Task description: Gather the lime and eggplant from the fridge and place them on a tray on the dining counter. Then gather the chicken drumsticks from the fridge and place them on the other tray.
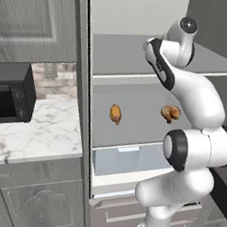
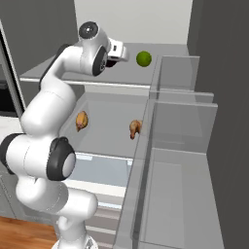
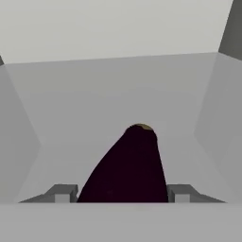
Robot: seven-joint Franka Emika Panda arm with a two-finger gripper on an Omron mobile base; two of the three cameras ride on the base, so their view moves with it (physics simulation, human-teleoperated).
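From behind on the left I see my white arm with dark joints [image 1: 194, 138] rising from the lower right and bending up into the open grey fridge [image 1: 137, 55], its wrist reaching over the upper shelf [image 1: 122, 75]. On the middle glass shelf [image 1: 133, 135] lie two golden-brown chicken drumsticks: one [image 1: 115, 113] near the shelf's left half, the other [image 1: 170, 113] towards its right edge, just beside my forearm. Below sits a pale translucent drawer [image 1: 127, 161]. Left of the fridge, a white marble worktop [image 1: 39, 130] carries a black microwave [image 1: 12, 92] at its far left edge, against a brick-tiled backsplash [image 1: 53, 79].
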